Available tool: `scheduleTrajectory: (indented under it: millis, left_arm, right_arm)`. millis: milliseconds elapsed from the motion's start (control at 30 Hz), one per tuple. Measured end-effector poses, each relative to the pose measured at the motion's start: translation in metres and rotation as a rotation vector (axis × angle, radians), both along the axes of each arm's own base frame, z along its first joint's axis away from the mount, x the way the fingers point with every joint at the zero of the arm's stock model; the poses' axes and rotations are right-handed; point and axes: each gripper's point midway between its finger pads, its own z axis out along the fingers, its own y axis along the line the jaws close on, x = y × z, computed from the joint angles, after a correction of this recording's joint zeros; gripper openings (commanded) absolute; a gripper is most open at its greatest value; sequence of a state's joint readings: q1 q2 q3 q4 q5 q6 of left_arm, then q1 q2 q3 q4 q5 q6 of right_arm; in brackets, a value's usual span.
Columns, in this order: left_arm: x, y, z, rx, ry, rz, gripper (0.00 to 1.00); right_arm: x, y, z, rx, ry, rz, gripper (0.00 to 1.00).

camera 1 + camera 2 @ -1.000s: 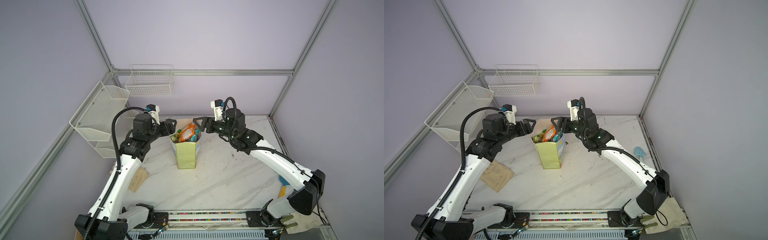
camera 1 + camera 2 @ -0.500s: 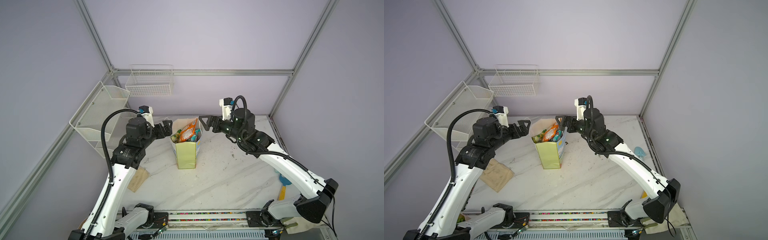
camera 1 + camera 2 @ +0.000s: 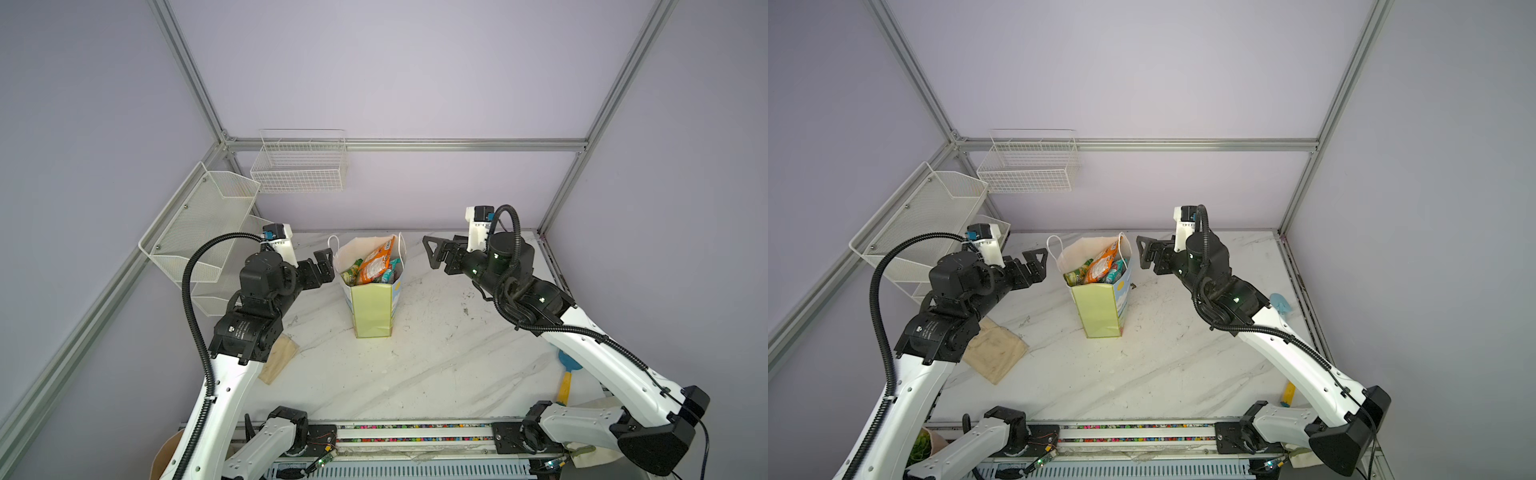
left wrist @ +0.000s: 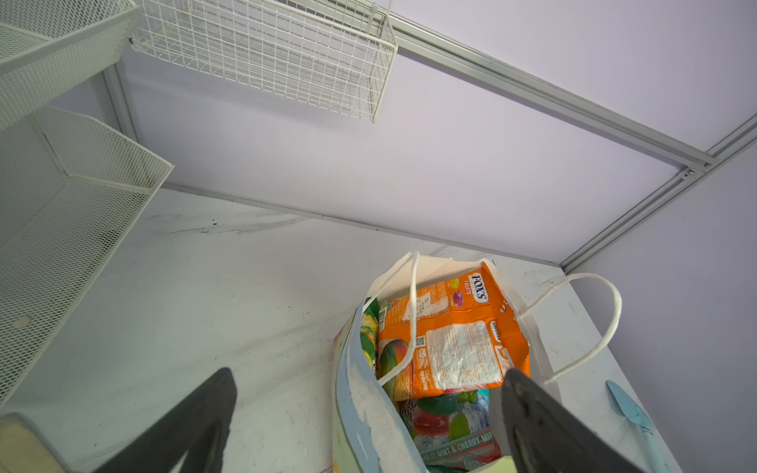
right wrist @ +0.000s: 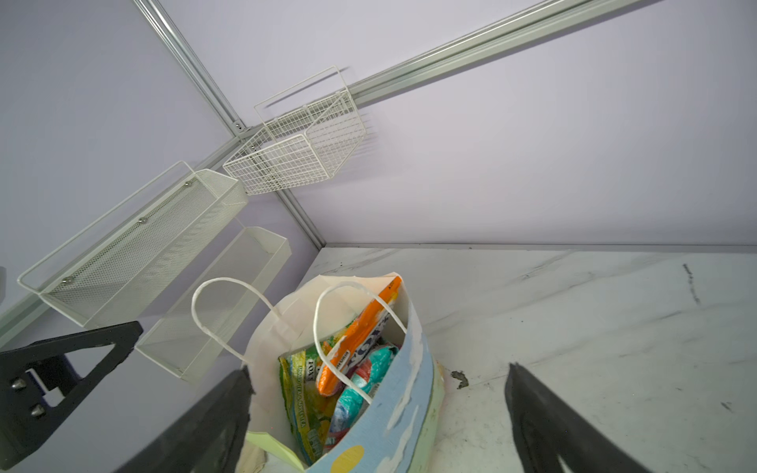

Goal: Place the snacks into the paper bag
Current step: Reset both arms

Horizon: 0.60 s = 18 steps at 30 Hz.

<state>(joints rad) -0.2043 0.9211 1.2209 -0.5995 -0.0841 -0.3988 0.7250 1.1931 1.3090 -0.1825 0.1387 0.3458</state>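
Along the bottom edge of both top views ran the rail (image 3: pixel 415 428) that carried the two arm bases. Just beyond it, at the lower left of the frame, a beige cloth (image 3: pixel 994 353) lay flat on the marble table (image 3: pixel 1142 374). At the lower right a blue rake with a yellow handle (image 3: pixel 566 372) showed past the right arm, and farther back a light blue shovel (image 3: pixel 1280 302) lay near the table's right edge.

At the centre the paper bag (image 3: pixel 372 309) stood upright with its mouth open. The snacks were inside it: an orange packet (image 3: pixel 376 262) uppermost, with a green packet (image 5: pixel 303 393) and a teal packet (image 5: pixel 360 379) beside it. The left gripper (image 3: pixel 326 266) hung just beside the bag's left rim, jaws spread wide and holding nothing. The right gripper (image 3: pixel 429 252) hung clear of the right rim, likewise spread and empty.

Farthest off, white baskets (image 3: pixel 299 166) hung on the walls at the upper left.
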Motion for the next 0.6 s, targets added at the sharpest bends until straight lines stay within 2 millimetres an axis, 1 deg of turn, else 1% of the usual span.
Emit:
scheduleTrajectory:
  millis: [233,367,600]
  left_arm:
    - [-0.003,0.013,-0.023,0.051,0.026,0.062,1.0]
    - [-0.005,0.018,-0.037,0.069,0.045,0.084,1.0]
    - [-0.008,0.026,-0.054,0.1,0.044,0.119,1.0]
  right_arm:
    - [-0.009,-0.037,-0.007,-0.03,-0.055,-0.122,0.97]
    - [-0.011,-0.049,-0.014,-0.05,-0.062,-0.17,0.97]
    - [-0.015,-0.067,-0.035,-0.097,-0.072,-0.232,0.97]
